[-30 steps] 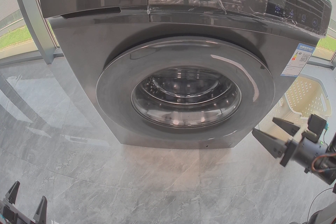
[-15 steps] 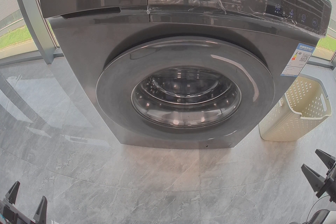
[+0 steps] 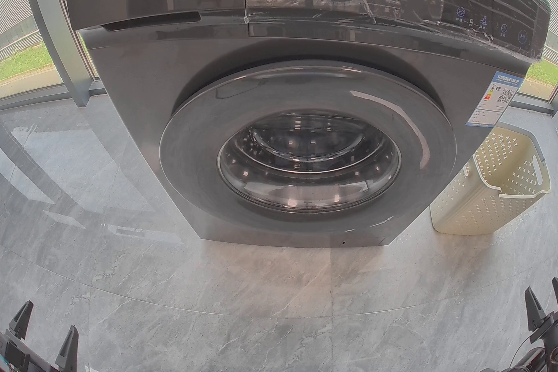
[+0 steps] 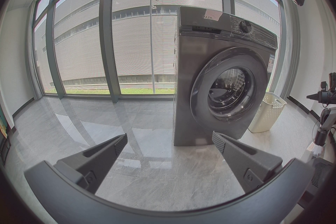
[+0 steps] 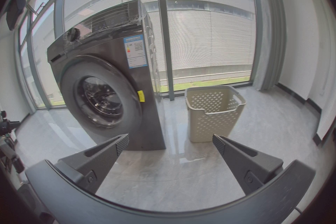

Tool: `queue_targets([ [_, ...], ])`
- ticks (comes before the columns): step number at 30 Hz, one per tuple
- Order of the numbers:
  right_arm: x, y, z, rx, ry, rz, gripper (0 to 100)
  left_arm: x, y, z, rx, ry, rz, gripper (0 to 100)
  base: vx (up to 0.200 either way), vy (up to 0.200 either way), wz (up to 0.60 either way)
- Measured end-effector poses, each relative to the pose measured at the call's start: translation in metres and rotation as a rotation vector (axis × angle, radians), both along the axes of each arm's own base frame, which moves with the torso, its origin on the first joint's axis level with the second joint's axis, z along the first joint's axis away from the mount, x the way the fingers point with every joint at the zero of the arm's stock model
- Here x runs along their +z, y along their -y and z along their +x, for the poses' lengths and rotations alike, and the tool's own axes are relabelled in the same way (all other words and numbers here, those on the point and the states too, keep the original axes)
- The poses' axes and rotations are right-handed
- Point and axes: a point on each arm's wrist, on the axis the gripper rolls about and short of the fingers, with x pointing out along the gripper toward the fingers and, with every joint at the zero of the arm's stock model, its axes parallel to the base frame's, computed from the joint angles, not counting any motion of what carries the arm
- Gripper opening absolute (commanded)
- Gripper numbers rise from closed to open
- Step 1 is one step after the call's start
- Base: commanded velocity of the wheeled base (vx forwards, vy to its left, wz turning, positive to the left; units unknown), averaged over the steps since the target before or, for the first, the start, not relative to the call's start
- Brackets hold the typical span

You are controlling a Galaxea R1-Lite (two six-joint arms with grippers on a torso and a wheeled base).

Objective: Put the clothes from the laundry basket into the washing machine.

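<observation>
- A dark grey front-loading washing machine is seen filling the middle and top of the head view; its round glass door is shut, and the steel drum is seen through the glass.
- A cream perforated plastic laundry basket is stood upright on the floor at the right edge of the frame, just beside the machine's lower right corner. Its inner bottom is hidden by its own wall, so its contents cannot be told.
- The left gripper is held low in the lower left corner of the frame, its fingers spread wide with nothing between them.
- The right gripper is held in the lower right corner, below the basket and apart from it; in the right wrist view its fingers are spread wide and nothing is held.
- Glossy grey marbled floor tiles are spread across the lower half of the frame.
</observation>
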Motion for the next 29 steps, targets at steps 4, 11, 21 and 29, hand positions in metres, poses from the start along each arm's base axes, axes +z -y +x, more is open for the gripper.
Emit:
queue_targets([
  [4,-0.0021,-0.0015,-0.0026,-0.029,0.006,-0.026,100,0.0,0.0,0.0,0.0,0.0,0.0,100,0.0,0.0,0.0],
  [11,-0.0058,-0.006,-0.0073,0.055,0.033,-0.072,100,0.0,0.0,0.0,-0.001,0.0,0.0,100,0.0,0.0,0.0],
  [21,-0.0097,-0.0076,-0.0092,0.102,0.022,-0.131,100,0.0003,0.0,0.0,-0.002,0.003,-0.005,100,0.0,0.0,0.0],
  [29,-0.0089,-0.0084,-0.0094,0.136,0.035,-0.132,100,0.0003,0.0,0.0,0.001,0.003,-0.007,100,0.0,0.0,0.0],
])
